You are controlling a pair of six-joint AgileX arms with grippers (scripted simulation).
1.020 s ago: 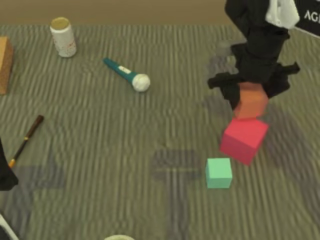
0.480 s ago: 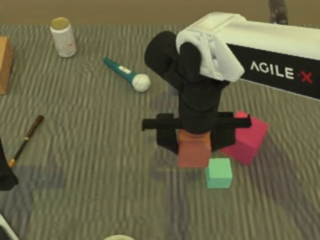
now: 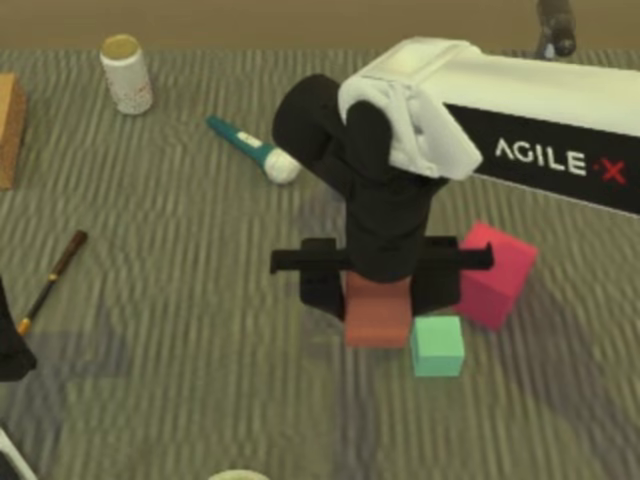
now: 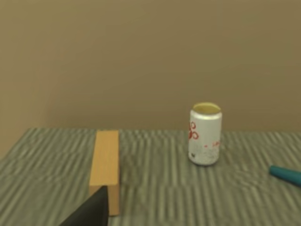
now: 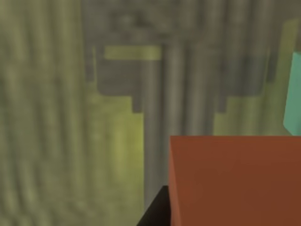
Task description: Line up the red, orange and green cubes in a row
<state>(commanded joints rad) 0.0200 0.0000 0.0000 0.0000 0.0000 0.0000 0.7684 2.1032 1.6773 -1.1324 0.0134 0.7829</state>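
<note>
Right gripper (image 3: 378,305) is clamped on the orange cube (image 3: 378,312), just beside the green cube (image 3: 437,346), near the table's middle. Red cube (image 3: 497,273) sits close behind. Left gripper (image 3: 12,345) is parked at the left edge, can't tell its fingers.

a rendered test setup, not a real room; a striped grey-green counter (image 3: 180,330) against a bare tan wall (image 4: 141,56); scattered odd props.
</note>
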